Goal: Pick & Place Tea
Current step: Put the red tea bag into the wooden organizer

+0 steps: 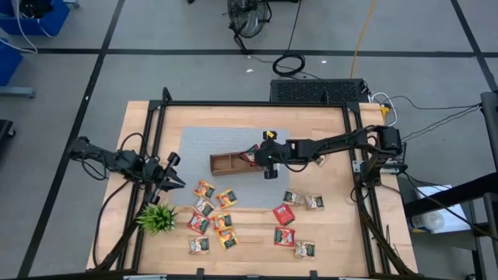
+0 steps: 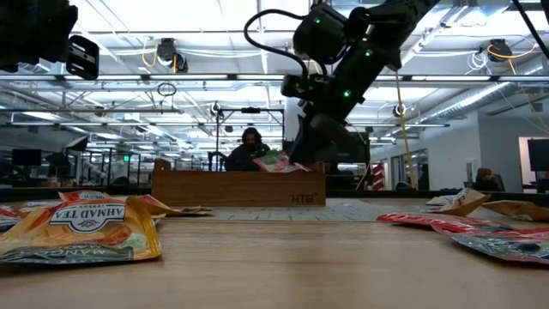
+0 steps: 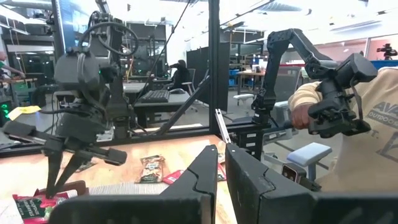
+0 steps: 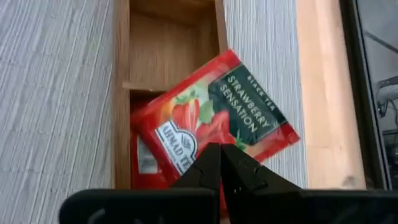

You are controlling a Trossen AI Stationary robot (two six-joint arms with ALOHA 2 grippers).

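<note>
Wood makes up the table (image 1: 334, 225), and a gray mat (image 1: 194, 144) lies on the far half of it. On the mat sits a brown wooden tray (image 1: 226, 162) with little rooms inside.

Right over the tray's end hangs the right gripper (image 4: 221, 163). Its fingers are squeezed shut on a corner of a red strawberry tea packet (image 4: 217, 118). The packet is tilted and hangs over the tray's end room. Another red packet (image 4: 146, 158) already lies in that room.

Near the tray, on the front side, many more tea packets (image 1: 214, 214) lie flat in red, orange and pale colors. Some more (image 1: 299, 218) lie farther toward the right arm. None of them is between the gripper and the tray.

A small green spiky plant (image 1: 157, 218) stands at the front corner, well apart from the tray. Just beside the plant waits the left gripper (image 1: 173, 183), closed and holding nothing.
</note>
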